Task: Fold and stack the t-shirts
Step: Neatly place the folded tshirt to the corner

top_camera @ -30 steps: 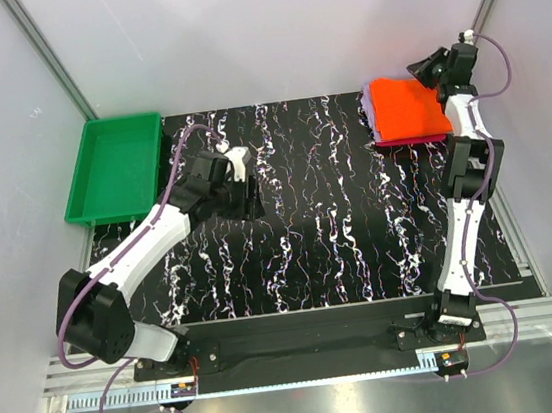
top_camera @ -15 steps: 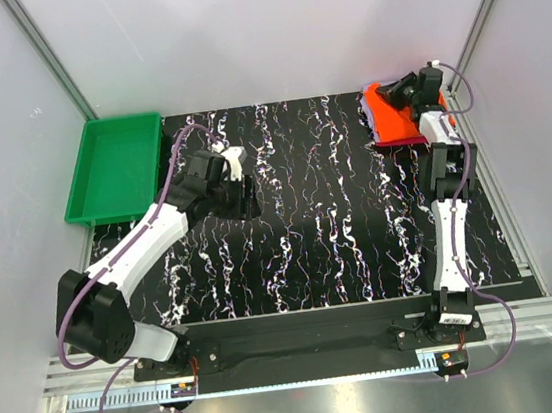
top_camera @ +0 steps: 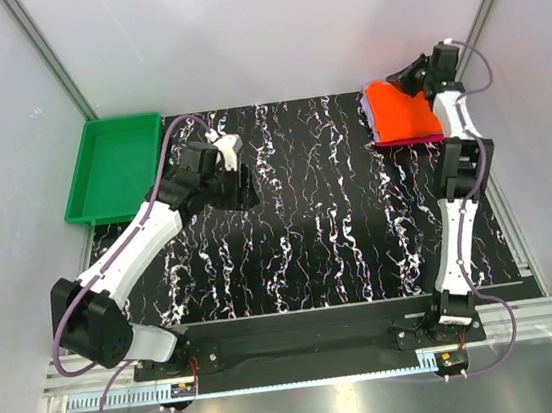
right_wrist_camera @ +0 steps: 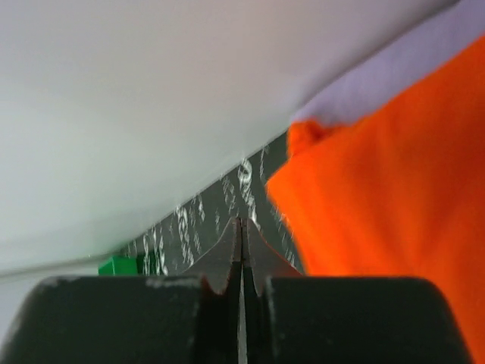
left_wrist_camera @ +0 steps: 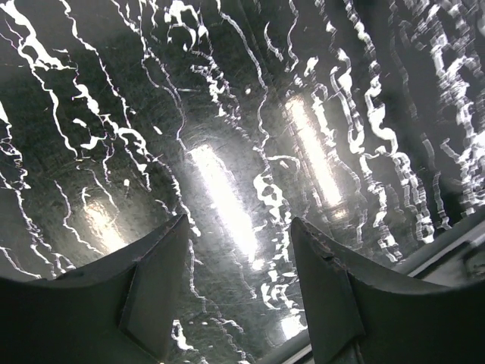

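- The t-shirts lie as a folded stack at the far right corner of the black marbled mat (top_camera: 328, 220).
- The orange-red t-shirt (top_camera: 401, 113) is on top and covers most of the pile.
- The crimson-pink t-shirt (top_camera: 411, 140) shows only as a thin strip along the stack's near edge.
- In the right wrist view, the lavender t-shirt (right_wrist_camera: 394, 72) peeks out beyond the far edge of the orange-red one (right_wrist_camera: 394, 197).
- The right gripper (top_camera: 404, 80) hangs at the far edge of the stack, close to the back wall. In its wrist view, the gripper (right_wrist_camera: 241, 221) has its fingers pressed flat together with no cloth seen between them. The tips point at the mat just beside the corner of the orange-red cloth.
- The left gripper (top_camera: 246, 188) is over the left part of the mat, well apart from the stack. Its wrist view shows the gripper (left_wrist_camera: 239, 224) with fingers spread and only bare mat between them.
- A green plastic tray (top_camera: 116, 171) sits off the mat's far left corner.
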